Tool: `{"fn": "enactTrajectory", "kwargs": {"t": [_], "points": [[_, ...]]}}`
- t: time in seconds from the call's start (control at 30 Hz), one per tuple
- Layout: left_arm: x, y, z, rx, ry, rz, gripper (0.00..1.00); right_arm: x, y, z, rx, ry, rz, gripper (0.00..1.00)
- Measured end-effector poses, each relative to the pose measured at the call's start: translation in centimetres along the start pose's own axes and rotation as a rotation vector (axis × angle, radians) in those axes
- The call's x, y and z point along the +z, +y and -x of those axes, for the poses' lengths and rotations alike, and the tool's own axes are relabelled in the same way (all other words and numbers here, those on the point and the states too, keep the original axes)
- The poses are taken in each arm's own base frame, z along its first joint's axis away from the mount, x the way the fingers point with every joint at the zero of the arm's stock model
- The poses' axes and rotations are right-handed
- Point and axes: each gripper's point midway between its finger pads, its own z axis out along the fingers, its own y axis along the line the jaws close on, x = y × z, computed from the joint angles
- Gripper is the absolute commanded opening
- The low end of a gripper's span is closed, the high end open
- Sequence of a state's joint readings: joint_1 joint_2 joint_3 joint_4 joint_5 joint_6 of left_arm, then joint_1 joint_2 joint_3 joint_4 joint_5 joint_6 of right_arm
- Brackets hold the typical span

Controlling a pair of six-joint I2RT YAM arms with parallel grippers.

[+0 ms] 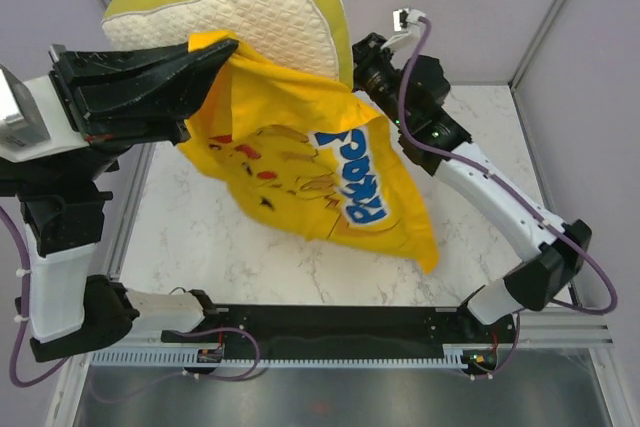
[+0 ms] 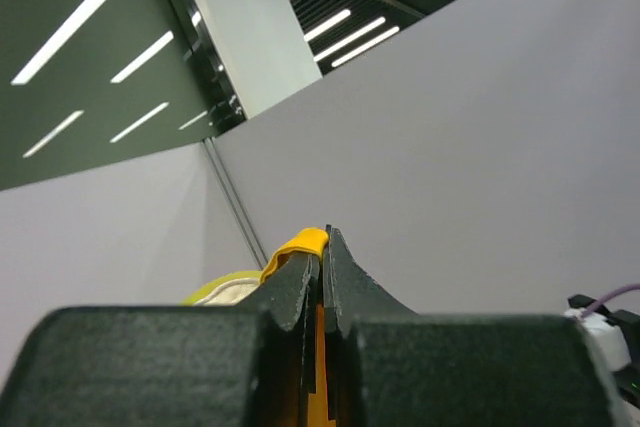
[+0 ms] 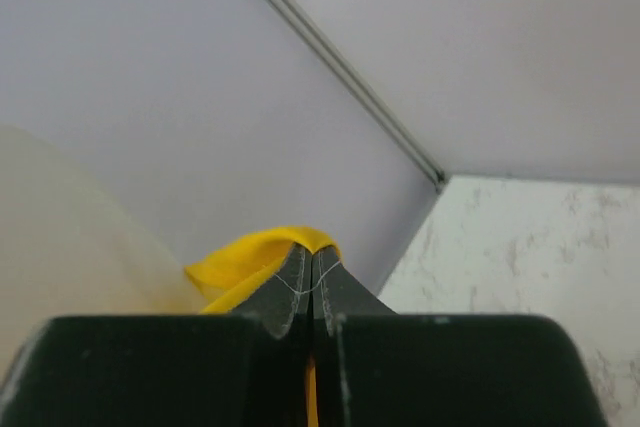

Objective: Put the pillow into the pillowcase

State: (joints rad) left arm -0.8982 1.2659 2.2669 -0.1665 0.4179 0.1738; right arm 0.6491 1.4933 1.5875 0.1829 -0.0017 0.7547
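The yellow pillowcase [image 1: 300, 177], printed with a Pikachu and blue lettering, hangs in the air above the table, stretched between both grippers. My left gripper [image 1: 225, 52] is shut on its upper left edge, and yellow cloth [image 2: 303, 241] pokes out at the gripper's tips [image 2: 323, 242]. My right gripper [image 1: 358, 77] is shut on the upper right edge, with a yellow fold [image 3: 250, 257] over its tips [image 3: 311, 255]. The white quilted pillow [image 1: 270, 17] with its yellow edge band sticks up above the case. The pillowcase hides the pillow's lower part. A corner of the pillow [image 2: 228, 290] shows beside my left fingers.
The white marble table [image 1: 250, 257] lies under the hanging cloth. Grey enclosure walls and a frame post [image 1: 530, 47] stand at the back and sides. A black rail [image 1: 340, 327] carrying the arm bases runs along the near edge.
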Motion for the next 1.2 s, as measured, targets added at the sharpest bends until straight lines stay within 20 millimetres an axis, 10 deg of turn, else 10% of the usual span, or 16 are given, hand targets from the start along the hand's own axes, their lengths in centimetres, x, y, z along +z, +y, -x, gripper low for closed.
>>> {"fn": "enactTrajectory", "kwargs": {"t": [0.17, 0.4, 0.6, 0.77, 1.0, 1.2], "points": [[-3.0, -2.5, -6.9, -0.056, 0.131, -0.021, 0.02, 4.0, -1.9, -2.5, 0.021, 0.150, -0.038, 0.00], [-3.0, -3.2, -13.3, -0.079, 0.258, -0.033, 0.02, 3.4, 0.9, 8.0, -0.014, -0.018, 0.004, 0.00], [0.6, -0.4, -7.0, -0.021, 0.149, -0.013, 0.02, -1.6, 0.8, 9.9, -0.014, -0.126, 0.015, 0.00], [0.0, 0.5, -0.5, 0.041, 0.028, 0.012, 0.02, 0.4, -2.0, 5.9, 0.044, -0.068, 0.014, 0.00], [-3.8, -0.6, -6.1, 0.093, 0.159, 0.046, 0.02, 4.6, -4.5, 3.0, 0.020, 0.092, -0.087, 0.00], [-4.2, -0.7, -9.2, 0.128, 0.200, 0.054, 0.02, 3.5, 1.4, 13.8, -0.050, -0.091, 0.008, 0.00]]}}
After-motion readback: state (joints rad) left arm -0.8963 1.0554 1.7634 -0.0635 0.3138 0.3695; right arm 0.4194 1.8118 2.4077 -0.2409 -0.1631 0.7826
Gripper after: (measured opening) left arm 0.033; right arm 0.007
